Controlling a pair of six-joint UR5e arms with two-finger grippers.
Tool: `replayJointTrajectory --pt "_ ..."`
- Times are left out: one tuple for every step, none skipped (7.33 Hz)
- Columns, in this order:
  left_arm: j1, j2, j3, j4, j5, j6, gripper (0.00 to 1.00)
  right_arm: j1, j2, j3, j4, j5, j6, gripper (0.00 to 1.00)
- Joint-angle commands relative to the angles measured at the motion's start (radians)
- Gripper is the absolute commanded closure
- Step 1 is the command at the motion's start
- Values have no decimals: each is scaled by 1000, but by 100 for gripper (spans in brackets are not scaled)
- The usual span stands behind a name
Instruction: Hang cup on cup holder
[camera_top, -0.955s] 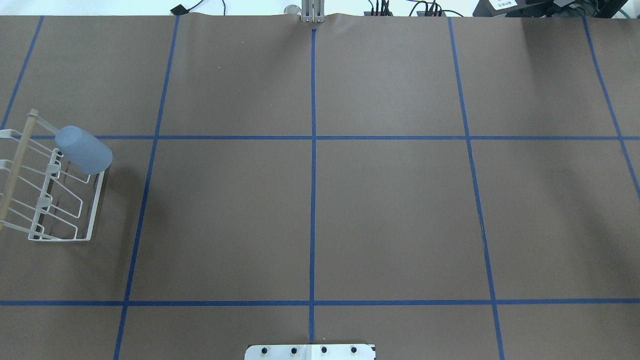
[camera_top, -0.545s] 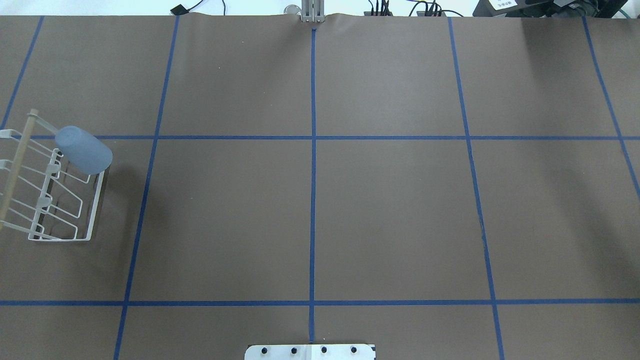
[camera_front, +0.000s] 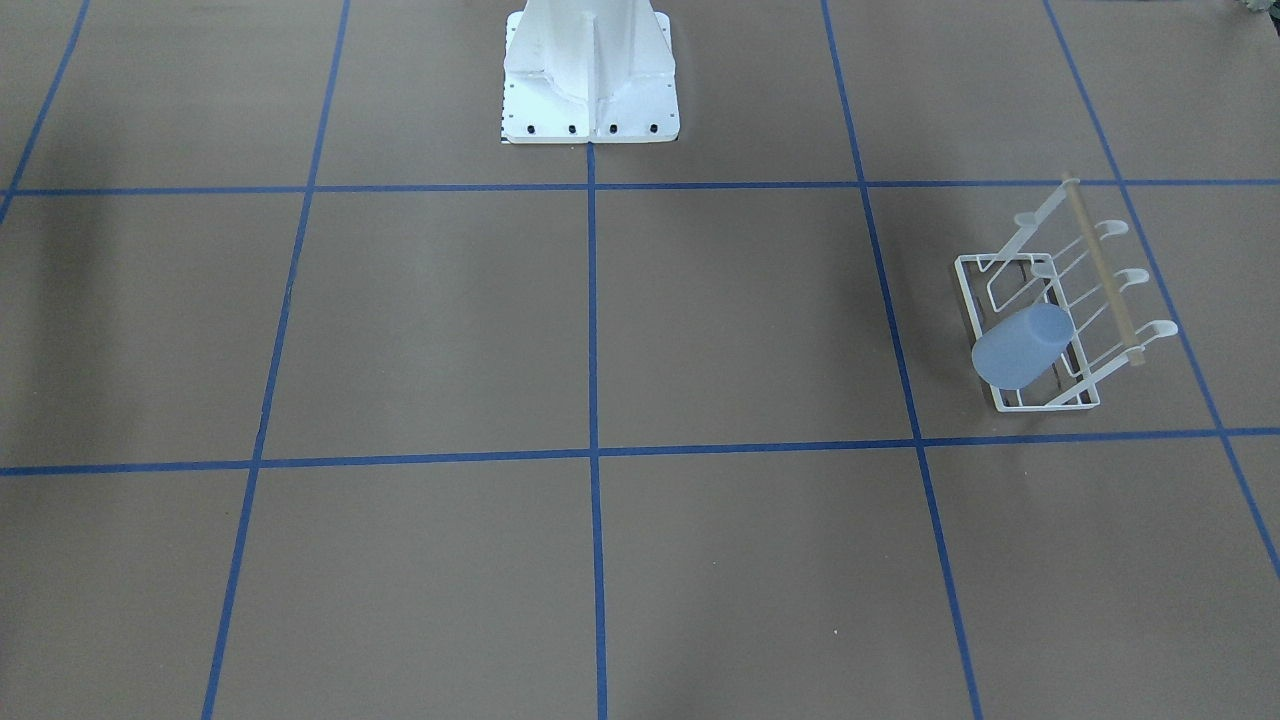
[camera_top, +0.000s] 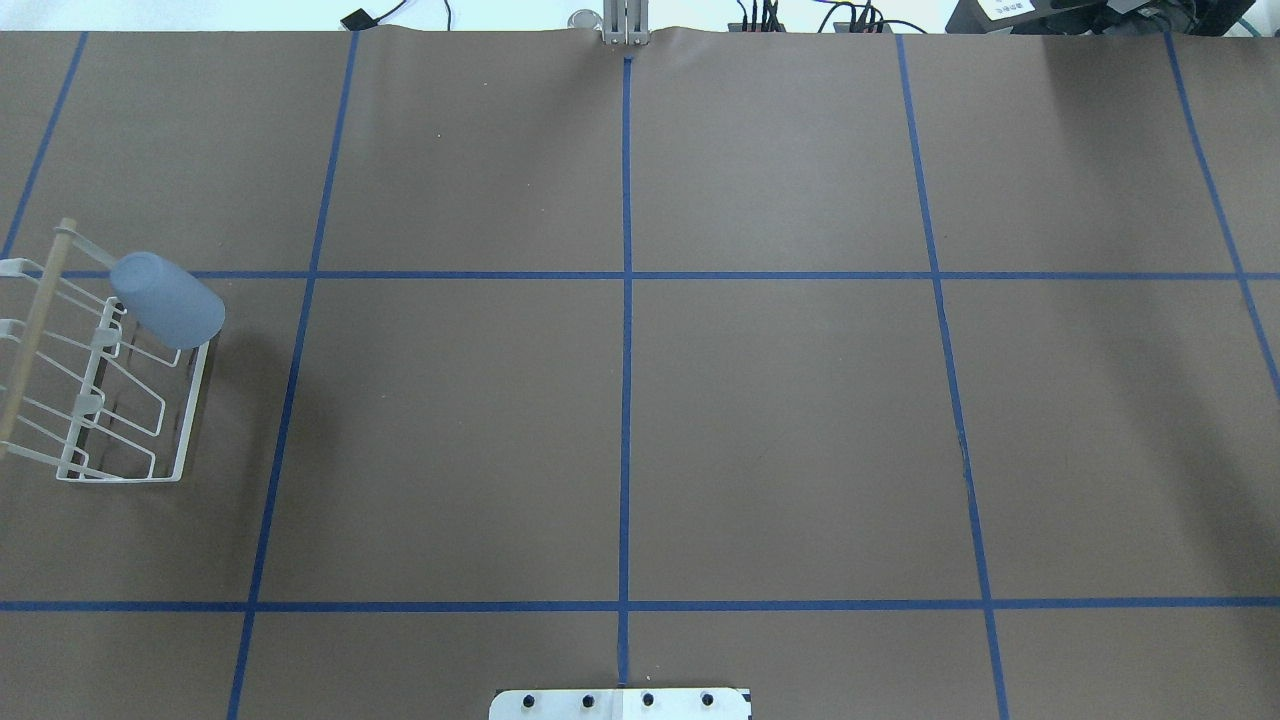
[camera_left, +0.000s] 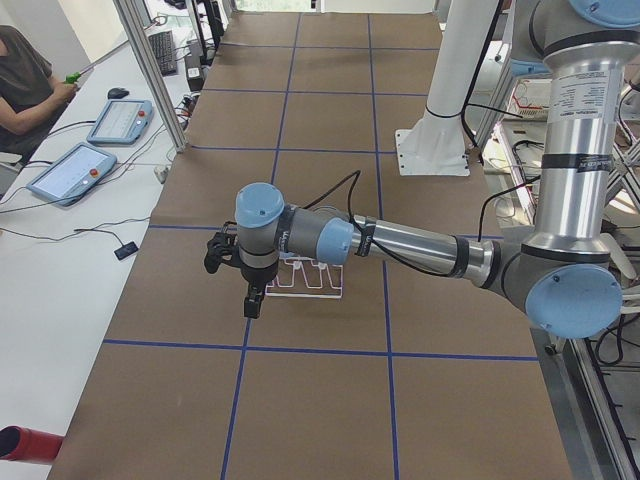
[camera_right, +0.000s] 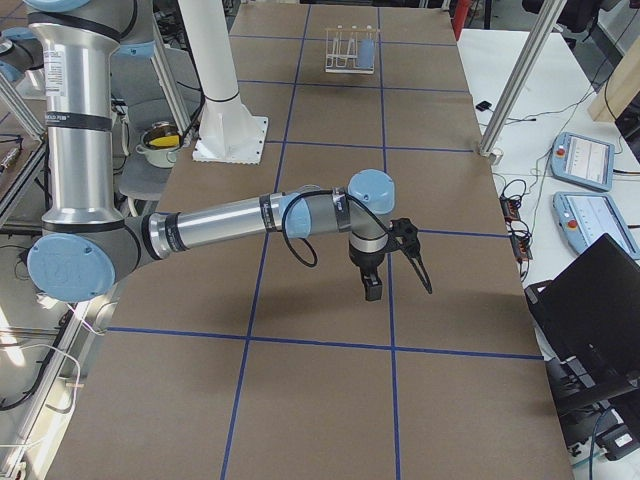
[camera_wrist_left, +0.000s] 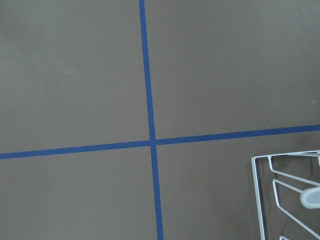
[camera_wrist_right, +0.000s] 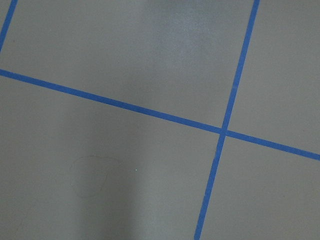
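The pale blue cup sits slanted, mouth down, over a prong at the far end of the white wire cup holder, at the table's left edge. Both also show in the front view: the cup and the cup holder. The left wrist view catches only a corner of the cup holder. My left gripper hangs above the table beside the cup holder; I cannot tell if it is open or shut. My right gripper hangs over the right side of the table, far from the cup; its state is also unclear.
Blue tape lines divide the brown table into squares. The white robot base stands at the table's near middle. An operator sits at a side desk with tablets. A laptop lies beyond the right end.
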Motion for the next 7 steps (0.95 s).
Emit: replayJointTrajectory --pt "-3 4 5 3 -40 -2 1 0 9 -26 0 9 -2 0" --pt "-6 4 -4 8 -38 -2 1 0 7 -18 0 32 2 0" --pt "-4 4 -1 8 -34 -2 1 2 7 -24 0 52 9 0" --pt "-4 4 -6 6 -37 -2 1 2 11 -26 0 43 10 0" --pt "-1 1 3 0 -38 -2 1 2 3 -31 0 46 10 0" --pt "-1 1 -4 -3 -40 0 1 2 1 -29 0 39 10 0" --pt "-3 13 -19 -4 -49 -2 1 2 0 -28 0 42 13 0"
